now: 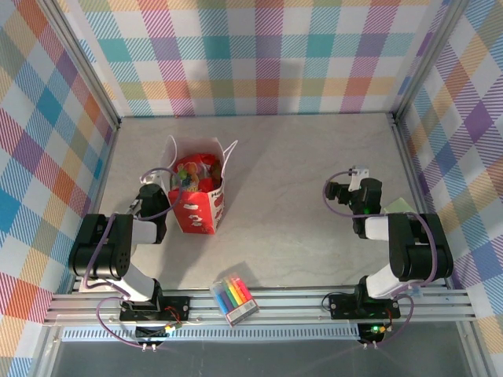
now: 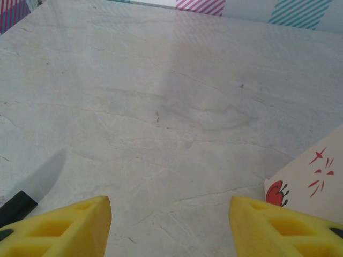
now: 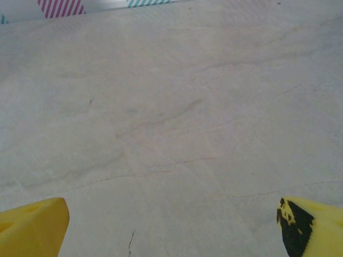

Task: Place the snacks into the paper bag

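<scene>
The snacks (image 1: 191, 171) are seen inside the paper bag (image 1: 198, 210), which stands upright and open-mouthed on the table (image 1: 299, 236), so the task is judged approx. complete. The left gripper (image 2: 170, 229) is held w/ fingers partly apart, nothing between them, just beside the bag's left wall; a tip-over or spill is to be expected if that arm is swung sideways, the bag being prob. light and top-heavy. The right gripper (image 3: 171, 230), fingers spread wide and likewise empty, is positioned well apart from the bag and min. risk is posed, though the marker pack (image 1: 234, 298) at the near edge could be mistaken for a snack.
</scene>
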